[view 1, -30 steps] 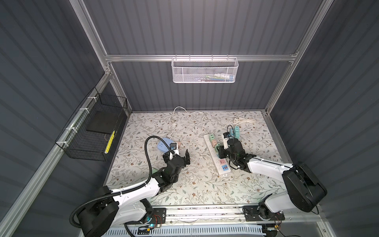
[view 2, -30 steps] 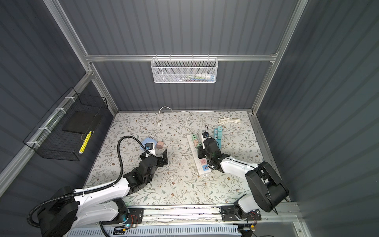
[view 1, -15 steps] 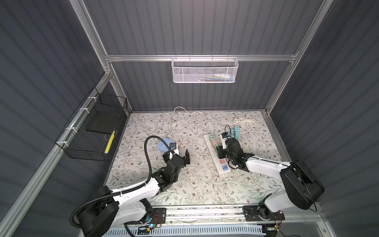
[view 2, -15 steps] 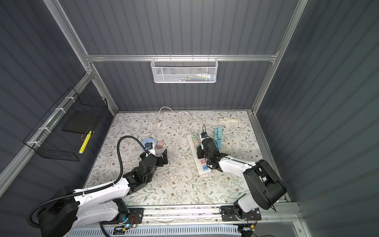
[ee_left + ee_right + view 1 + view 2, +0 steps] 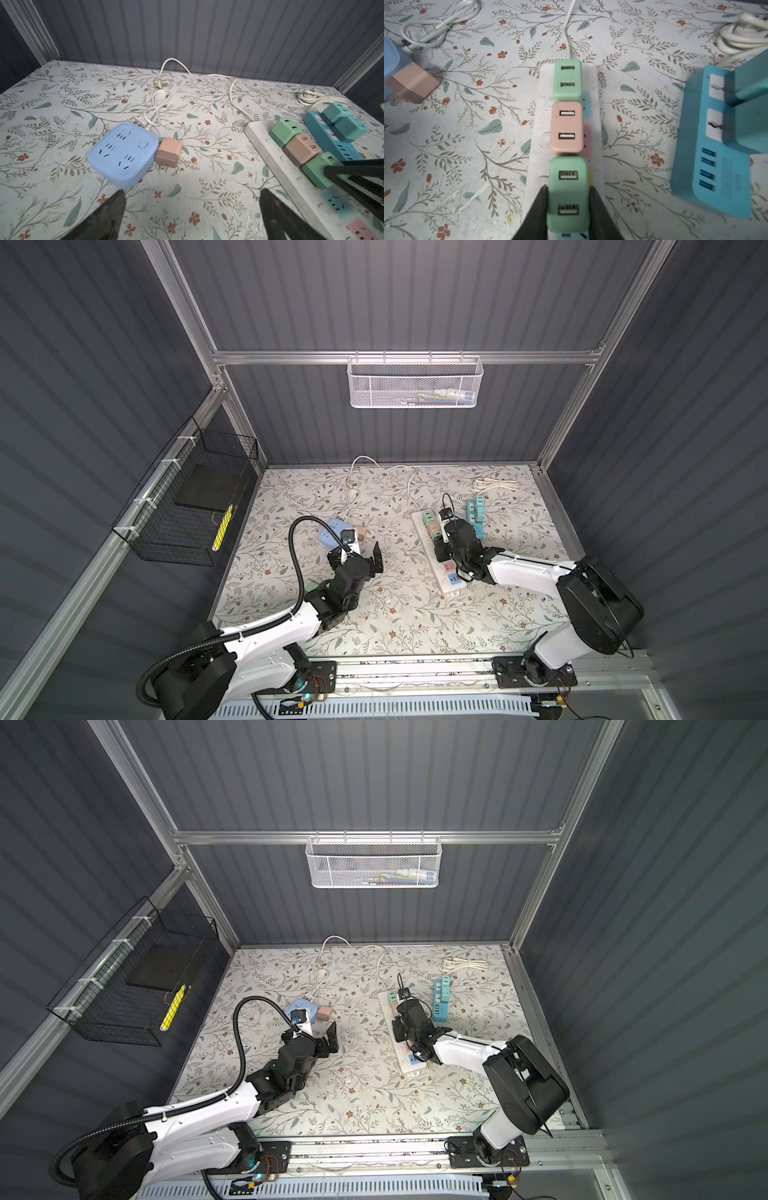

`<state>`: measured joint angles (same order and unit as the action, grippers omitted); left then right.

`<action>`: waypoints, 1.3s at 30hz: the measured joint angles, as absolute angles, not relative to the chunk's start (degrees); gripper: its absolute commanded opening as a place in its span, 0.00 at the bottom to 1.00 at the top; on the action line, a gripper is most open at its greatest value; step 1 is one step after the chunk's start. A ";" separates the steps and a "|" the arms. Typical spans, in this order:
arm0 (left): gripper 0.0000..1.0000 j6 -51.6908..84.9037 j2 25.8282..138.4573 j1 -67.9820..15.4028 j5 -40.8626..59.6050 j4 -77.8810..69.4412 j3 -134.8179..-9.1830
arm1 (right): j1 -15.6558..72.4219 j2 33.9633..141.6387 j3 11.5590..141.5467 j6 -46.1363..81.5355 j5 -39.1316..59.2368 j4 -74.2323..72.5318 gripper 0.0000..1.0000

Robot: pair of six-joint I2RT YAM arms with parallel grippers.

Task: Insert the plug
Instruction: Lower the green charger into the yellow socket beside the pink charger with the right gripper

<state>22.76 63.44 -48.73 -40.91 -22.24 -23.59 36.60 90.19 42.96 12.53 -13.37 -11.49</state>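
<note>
Right hand (image 5: 568, 188) pinches green USB charger (image 5: 568, 166) by its sides. It stands third in the row on white power strip (image 5: 536, 124), long face along the strip; seating depth unclear. Left hand (image 5: 191, 192) spread, empty; loose pink charger (image 5: 168, 152) lies on the table just ahead.

A white mesh basket (image 5: 386, 385) hung on the rear rail, contents indistinct; a black wire basket (image 5: 174, 547) on the side wall held a dark flat slab (image 5: 205, 489) and a yellow item (image 5: 222, 526); on the floral table cover (image 5: 415, 622) lay a blue square socket block (image 5: 122, 153), a teal power strip (image 5: 708, 145) carrying two teal adapters (image 5: 349, 129), and a bundled white cable (image 5: 494, 484) near the rear edge.
</note>
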 measured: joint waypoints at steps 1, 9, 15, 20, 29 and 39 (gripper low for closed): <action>1.00 22.76 63.29 -48.64 -40.91 -22.26 -23.49 | 36.77 90.39 43.24 12.45 -13.65 -11.31 0.21; 1.00 22.81 62.22 -48.60 -40.69 -22.28 -21.82 | 37.39 92.14 44.84 12.43 -14.81 -10.85 0.21; 1.00 22.76 61.54 -48.10 -40.27 -22.35 -21.50 | 38.13 93.12 45.36 12.62 -16.23 -10.61 0.21; 1.00 22.76 60.66 -47.90 -39.94 -22.39 -20.67 | 38.52 93.45 45.69 13.19 -17.04 -10.26 0.22; 1.00 22.76 58.76 -47.53 -39.11 -22.22 -19.97 | 38.20 93.49 48.47 13.32 -15.68 -5.13 0.40; 1.00 22.48 57.76 -47.51 -38.33 -20.91 -20.84 | 35.59 89.76 56.62 11.18 -8.23 4.40 0.52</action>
<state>22.48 57.76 -47.51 -38.33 -20.91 -20.84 35.59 89.76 56.62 11.18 -8.23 4.40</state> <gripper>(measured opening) 0.999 0.517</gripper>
